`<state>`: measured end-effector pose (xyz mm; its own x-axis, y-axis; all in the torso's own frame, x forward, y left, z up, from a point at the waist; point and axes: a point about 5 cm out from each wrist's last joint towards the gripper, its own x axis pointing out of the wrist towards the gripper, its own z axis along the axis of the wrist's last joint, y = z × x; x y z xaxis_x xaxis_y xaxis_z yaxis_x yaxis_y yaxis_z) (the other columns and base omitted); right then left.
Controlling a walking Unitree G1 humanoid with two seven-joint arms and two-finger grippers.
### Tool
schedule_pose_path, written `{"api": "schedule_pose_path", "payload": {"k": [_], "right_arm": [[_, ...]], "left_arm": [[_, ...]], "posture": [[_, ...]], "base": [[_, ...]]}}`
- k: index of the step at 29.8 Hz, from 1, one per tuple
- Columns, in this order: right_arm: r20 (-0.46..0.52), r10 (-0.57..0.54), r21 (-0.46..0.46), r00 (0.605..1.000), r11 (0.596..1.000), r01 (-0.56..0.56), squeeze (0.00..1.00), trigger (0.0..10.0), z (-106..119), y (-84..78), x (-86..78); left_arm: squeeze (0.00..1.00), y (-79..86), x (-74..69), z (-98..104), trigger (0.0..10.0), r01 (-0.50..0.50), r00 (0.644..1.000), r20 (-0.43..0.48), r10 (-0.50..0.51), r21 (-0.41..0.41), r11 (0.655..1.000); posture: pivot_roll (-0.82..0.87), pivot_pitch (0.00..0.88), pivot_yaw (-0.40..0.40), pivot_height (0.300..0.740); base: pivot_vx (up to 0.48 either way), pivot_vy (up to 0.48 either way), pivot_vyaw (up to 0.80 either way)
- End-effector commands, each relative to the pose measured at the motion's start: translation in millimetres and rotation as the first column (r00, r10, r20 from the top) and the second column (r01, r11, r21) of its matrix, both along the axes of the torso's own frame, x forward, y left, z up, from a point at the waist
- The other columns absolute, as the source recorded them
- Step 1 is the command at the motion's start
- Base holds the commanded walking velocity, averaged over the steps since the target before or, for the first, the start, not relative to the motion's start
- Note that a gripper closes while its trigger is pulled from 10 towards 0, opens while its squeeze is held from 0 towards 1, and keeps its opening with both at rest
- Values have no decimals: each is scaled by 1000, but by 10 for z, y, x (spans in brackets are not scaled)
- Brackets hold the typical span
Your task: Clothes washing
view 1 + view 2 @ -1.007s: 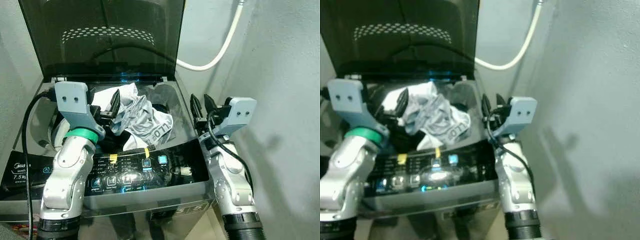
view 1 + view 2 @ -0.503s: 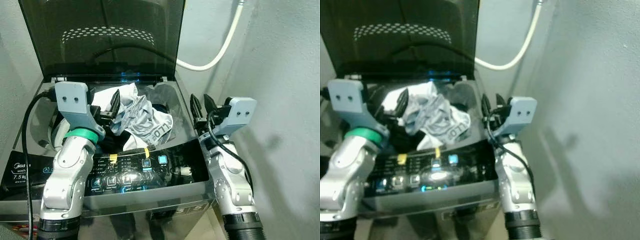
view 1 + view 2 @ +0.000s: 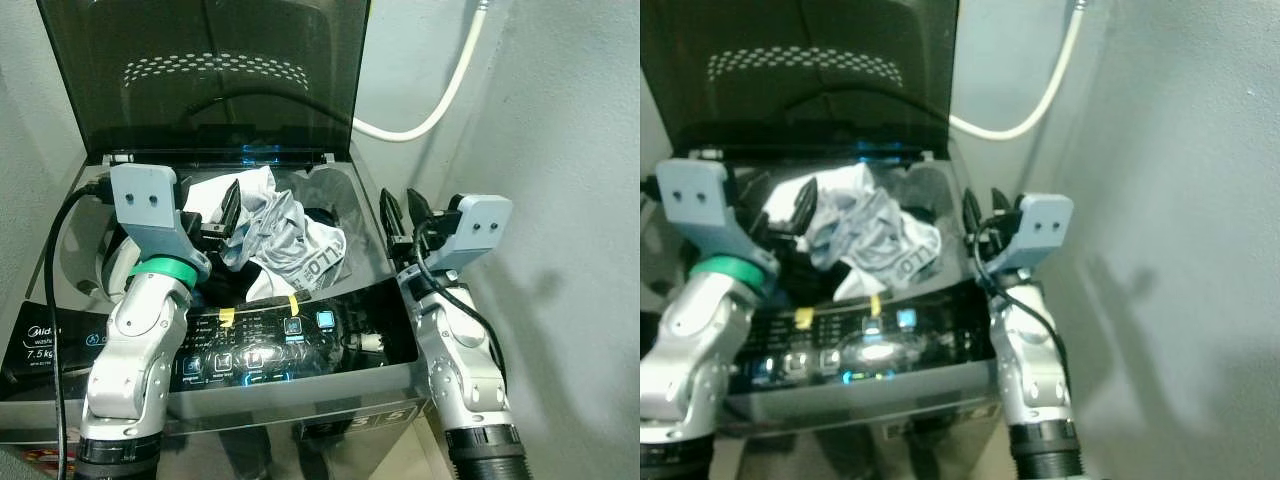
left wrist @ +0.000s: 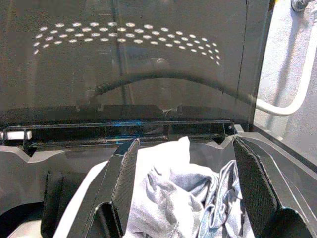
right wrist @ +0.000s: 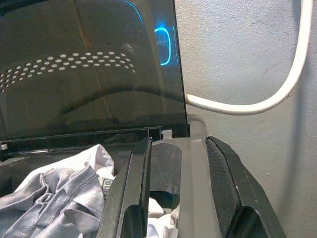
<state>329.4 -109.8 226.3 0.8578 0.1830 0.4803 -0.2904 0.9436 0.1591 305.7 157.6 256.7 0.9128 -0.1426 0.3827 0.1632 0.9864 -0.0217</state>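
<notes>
Lying heaped in the washing machine drum (image 3: 340,205), the grey-white clothes (image 3: 285,240) sit just ahead of the left gripper (image 3: 229,215), whose spread, empty fingers are nearer than the right gripper (image 3: 402,215), also parted and empty.

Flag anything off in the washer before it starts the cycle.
The grey-white garment is heaped high in the tub, its printed edge lying inside the front rim, clear of the control panel. The lid is up. Left tool sits open beside the heap; right tool hovers open at the washer's right edge.
</notes>
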Motion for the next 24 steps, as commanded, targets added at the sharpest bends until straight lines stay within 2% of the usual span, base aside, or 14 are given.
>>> {"api": "schedule_pose_path", "payload": {"k": [1,24], "right_arm": [[-13,9,-6,1000,1000,-9,0,10000,-22,10,10],[-14,12,-5,1000,1000,-12,0,10000,-21,19,7]], "left_arm": [[0,-15,-8,-23,10000,1,1000,-1,-1,5,1000],[0,-8,-15,-27,10000,-1,1000,-1,1,4,1000]], "posture": [[41,35,1,740],[42,37,0,740]], "base": [[0,0,0],[0,0,0]]}}
